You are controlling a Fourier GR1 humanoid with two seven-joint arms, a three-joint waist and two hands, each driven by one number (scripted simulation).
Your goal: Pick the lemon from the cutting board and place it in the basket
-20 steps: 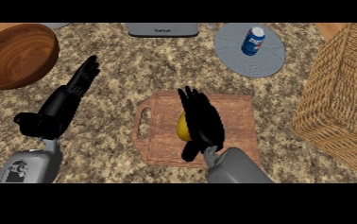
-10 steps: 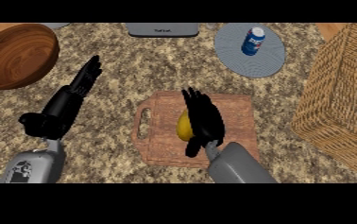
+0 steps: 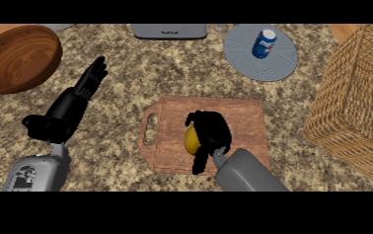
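The yellow lemon (image 3: 192, 139) lies on the brown wooden cutting board (image 3: 241, 113) in the middle of the counter. My right hand (image 3: 209, 129) sits over it with its fingers curled down round the fruit, so only the lemon's left side shows. The wicker basket (image 3: 346, 99) stands at the right edge, apart from the board. My left hand (image 3: 76, 99) rests open at the left, fingers straight and pointing up, holding nothing.
A large wooden bowl (image 3: 25, 58) sits at the back left. A grey round plate (image 3: 264, 55) at the back holds a blue can (image 3: 264, 43). A grey appliance (image 3: 169, 30) stands at the back edge. Speckled counter lies between board and basket.
My right hand's fingers have curled down round the lemon; earlier they were straight above it. The left hand has barely shifted.
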